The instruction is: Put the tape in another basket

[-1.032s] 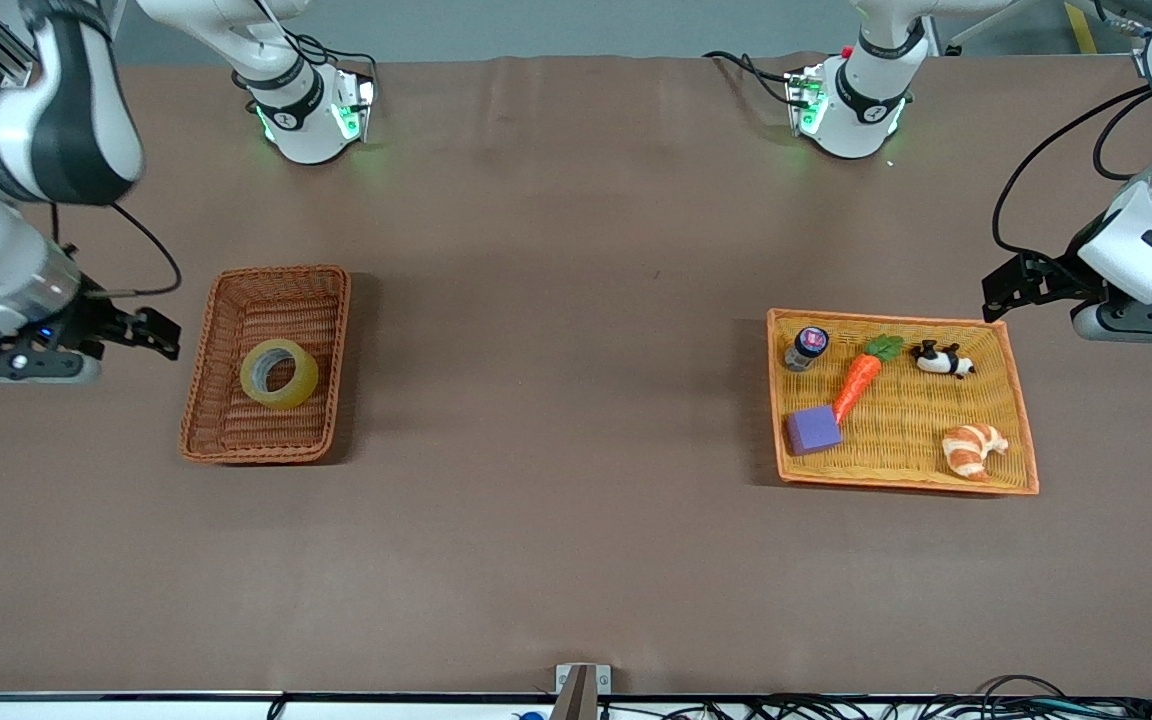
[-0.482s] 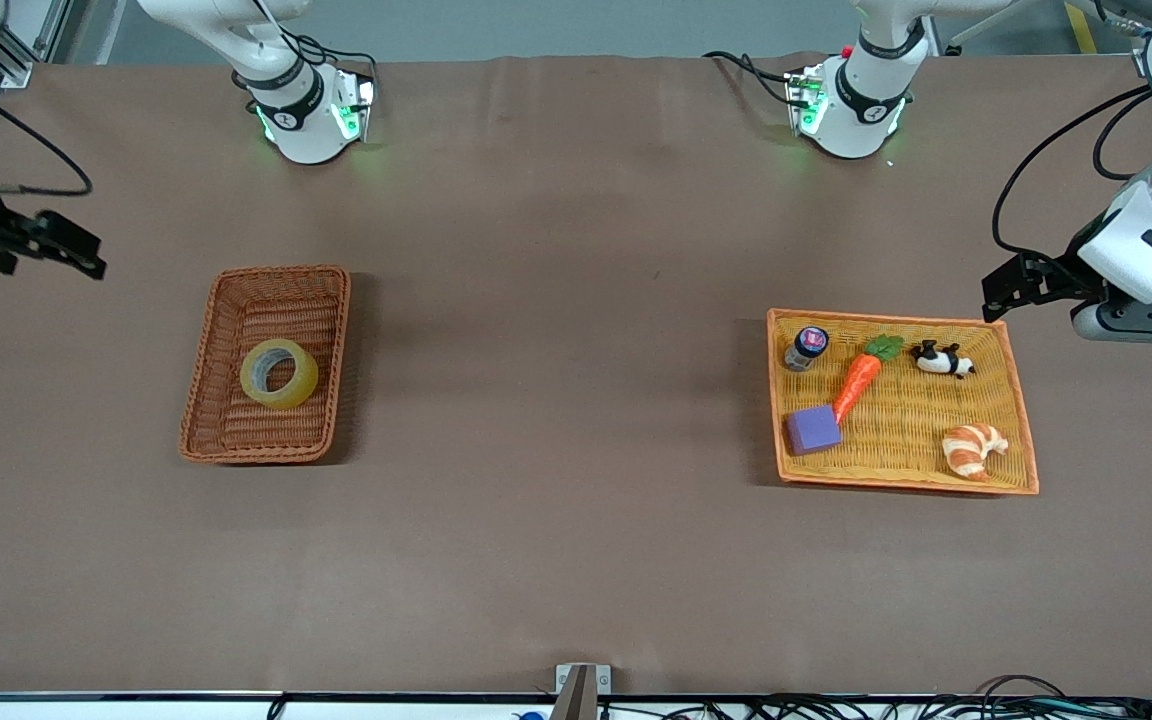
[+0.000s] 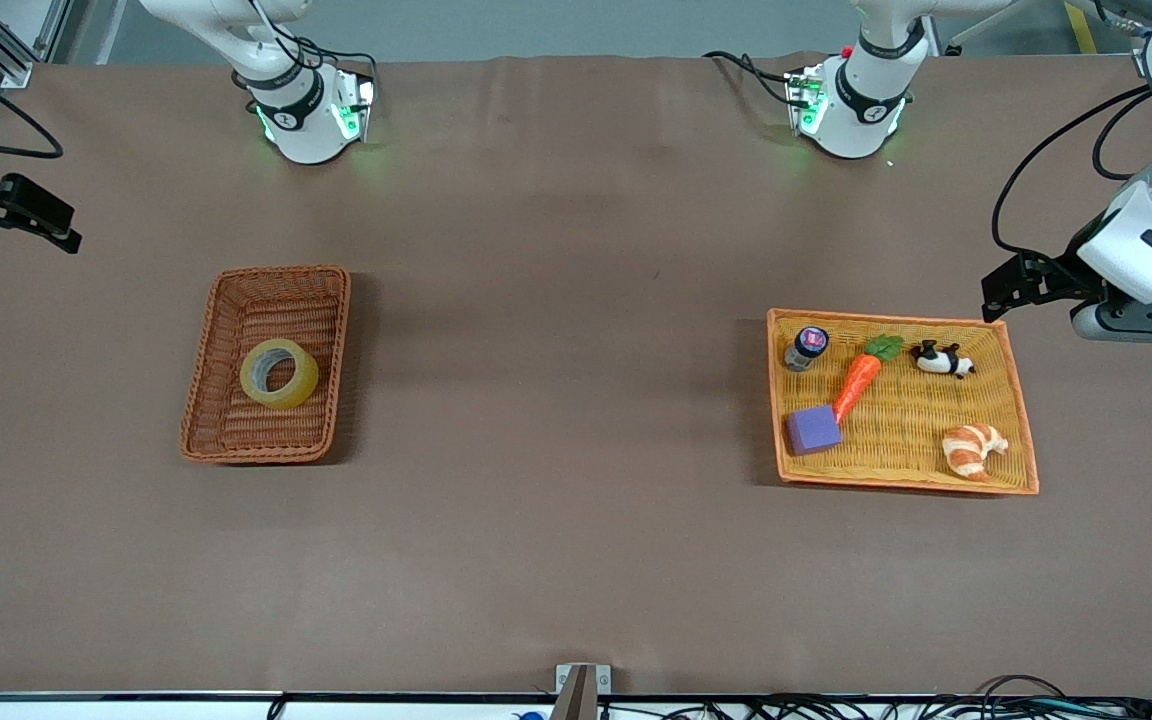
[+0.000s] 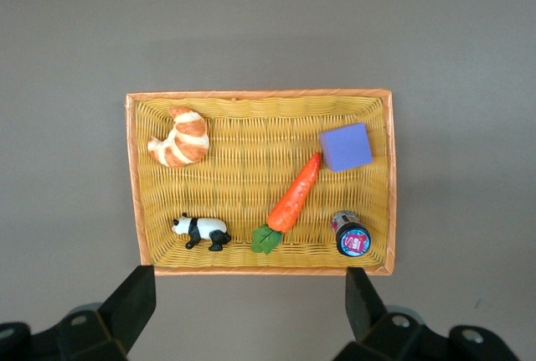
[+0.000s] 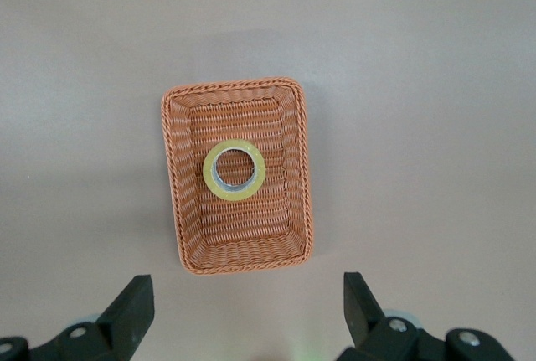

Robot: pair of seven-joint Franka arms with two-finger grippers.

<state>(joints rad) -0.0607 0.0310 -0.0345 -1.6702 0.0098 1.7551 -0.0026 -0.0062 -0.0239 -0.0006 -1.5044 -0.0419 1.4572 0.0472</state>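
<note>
The brown desk is carrying two woven containers, well apart from each other. Toward the left arm's end, the wide orange-yellow tray is holding five small things: an orange carrot toy with green leaves lying across the middle, a croissant toy nearer the front camera, a purple block touching the carrot's tip, a black-and-white panda figure, and a small dark jar whose lid label is too small to read.

Toward the right arm's end, the reddish-brown basket is holding the tape, which is lying flat near the middle of the basket floor, its grey core facing up. No writing is showing on the roll.

The left gripper is hanging over bare desk just beside the tray's corner farthest from the front camera, jaws spread wide and holding nothing; in the left wrist view its fingers are framing the tray's rim.

The right gripper is hovering at the desk's edge at the right arm's end, well apart from the basket, jaws wide and empty, its fingers standing clear of the wicker.
</note>
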